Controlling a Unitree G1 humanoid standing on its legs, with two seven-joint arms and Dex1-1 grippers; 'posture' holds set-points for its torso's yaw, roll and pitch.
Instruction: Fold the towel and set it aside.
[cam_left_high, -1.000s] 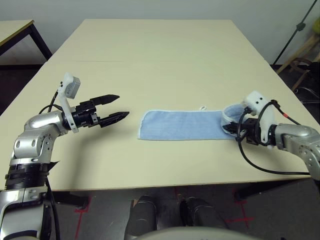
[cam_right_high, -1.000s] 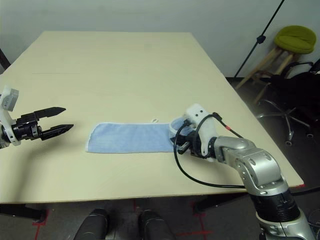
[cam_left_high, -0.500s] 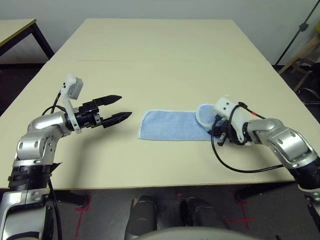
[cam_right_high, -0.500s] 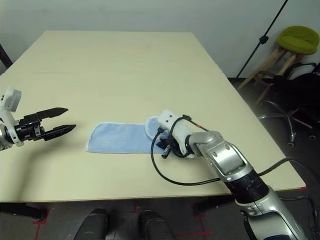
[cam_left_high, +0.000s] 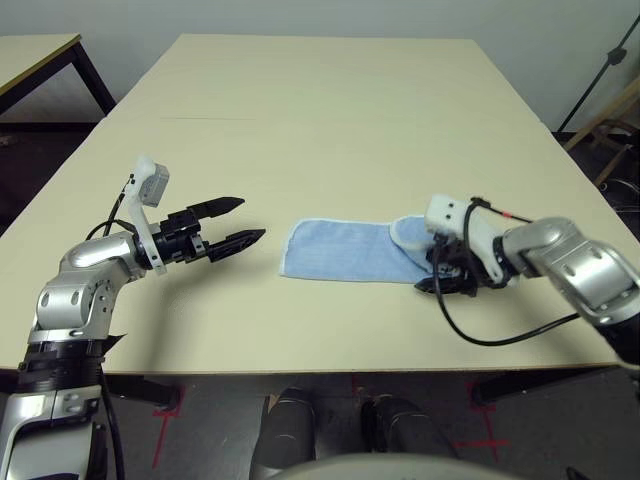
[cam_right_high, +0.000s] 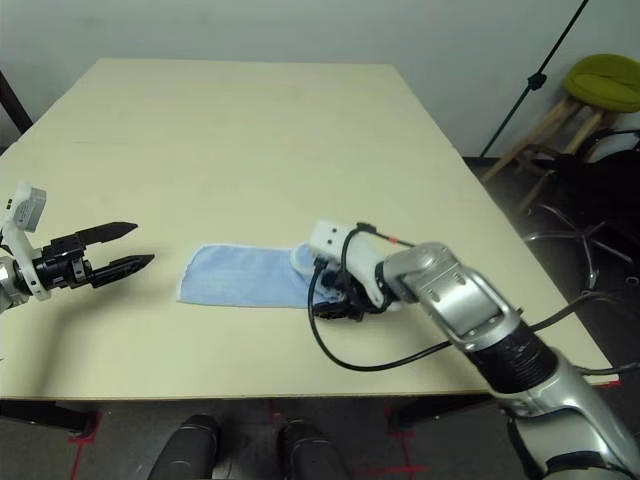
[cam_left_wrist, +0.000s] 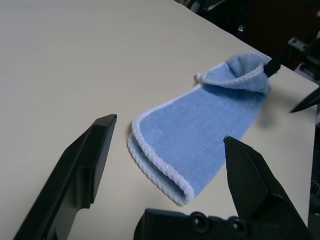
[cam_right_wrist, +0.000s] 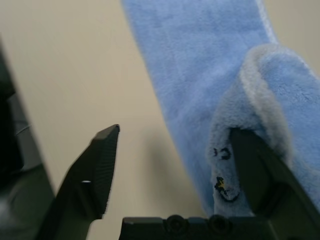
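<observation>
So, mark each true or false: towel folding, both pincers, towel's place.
1. The light blue terry towel with white edging lies on the cream tabletop. True.
2. The left black two-fingered pincer is shut on the towel. False: it is open, clear of it.
3. The towel's end by the right black two-fingered pincer is turned over. True.
4. The right pincer is shut. False: its fingers stand apart, one inside the turned-over end.

Pale table (cam_left_high: 320, 130) — green-seated stool (cam_right_high: 606, 84), black chair (cam_right_high: 600, 180) — grey wall (cam_right_high: 250, 30)
</observation>
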